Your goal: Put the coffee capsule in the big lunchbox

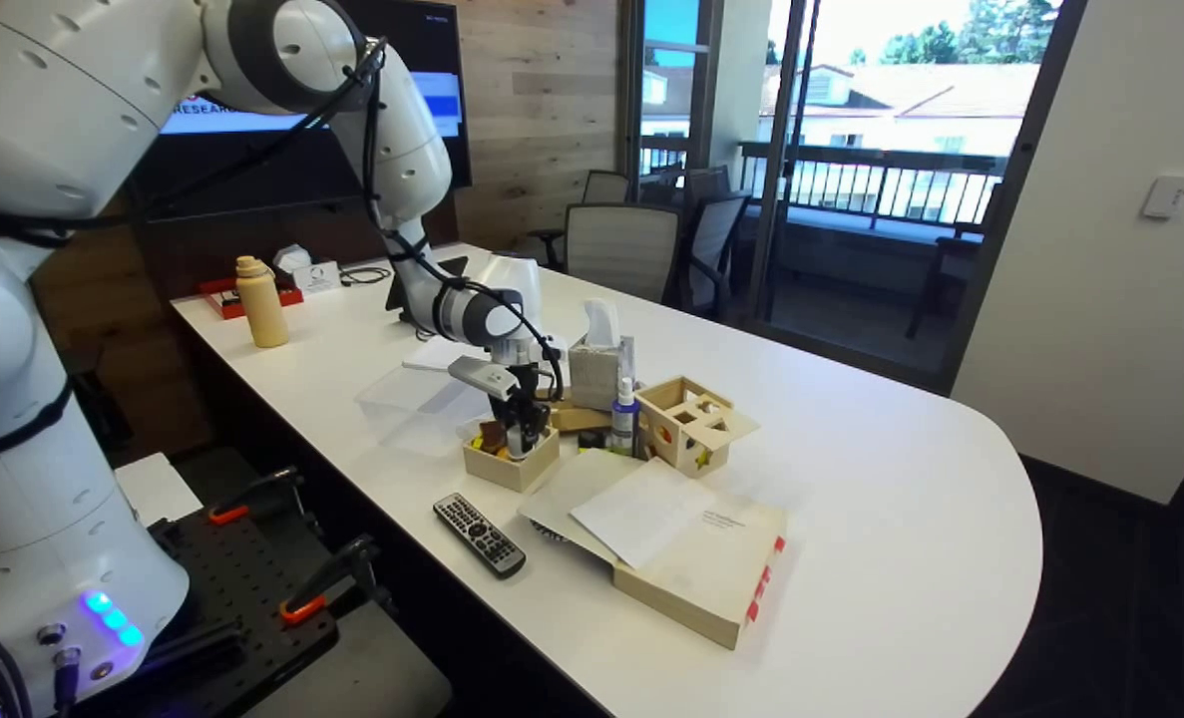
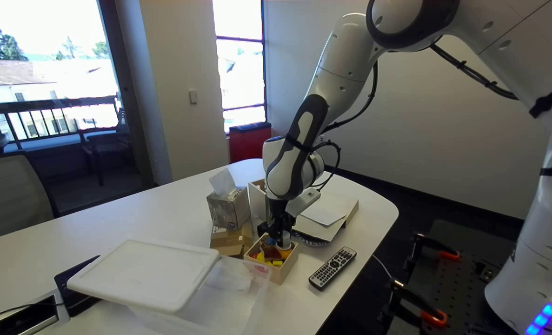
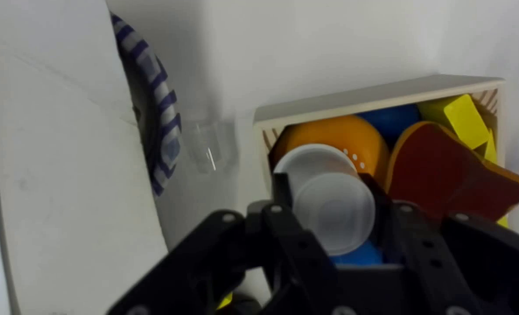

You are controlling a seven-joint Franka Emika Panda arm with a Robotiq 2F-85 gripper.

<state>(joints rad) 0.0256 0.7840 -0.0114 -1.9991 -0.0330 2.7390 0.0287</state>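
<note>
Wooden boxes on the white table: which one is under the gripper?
The low rectangular pale wooden box, holding red, orange, yellow and blue pieces; the gripper is directly above it. The cube-shaped pale wooden box with cut-out holes stands off to one side.

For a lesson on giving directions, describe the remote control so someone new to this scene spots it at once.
On the white table, find the wooden box beneath the gripper. The remote control lies beside it, near the edge facing the robot's base. Unlike the box and nearby white paper, it is narrow, dark and studded with buttons.
</note>
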